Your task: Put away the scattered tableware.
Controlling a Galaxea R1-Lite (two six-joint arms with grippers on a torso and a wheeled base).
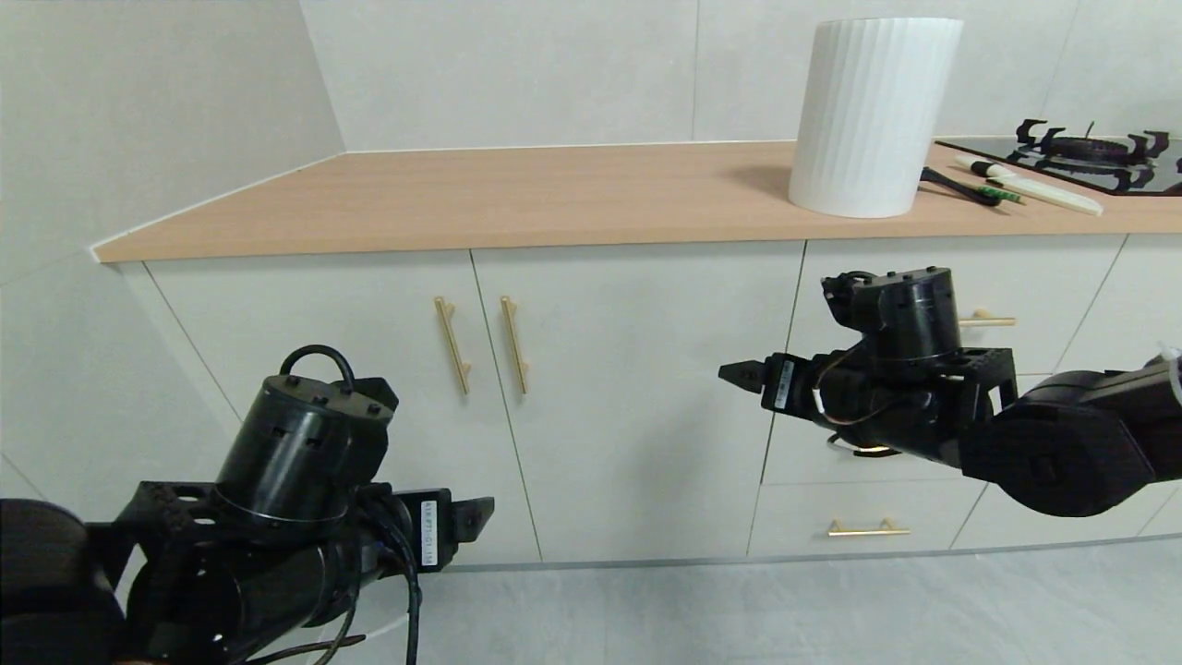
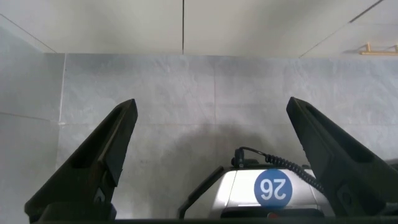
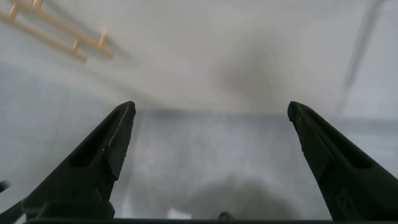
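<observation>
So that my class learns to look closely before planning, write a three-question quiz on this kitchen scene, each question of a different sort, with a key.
1. True or false: the utensils lie inside the white ribbed container.
2. The left gripper is: A open and empty; B shut on a spoon; C shut on a cup.
3. Fill the gap: the utensils lie on the counter between the container and the ____.
Key: 1 false; 2 A; 3 hob.

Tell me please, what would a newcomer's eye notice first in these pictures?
Most likely the tall white ribbed container, standing on the wooden countertop toward the right, with a few utensils lying beside it. Next, low before the cabinet doors, the black left pincer and right pincer, both open and empty.
</observation>
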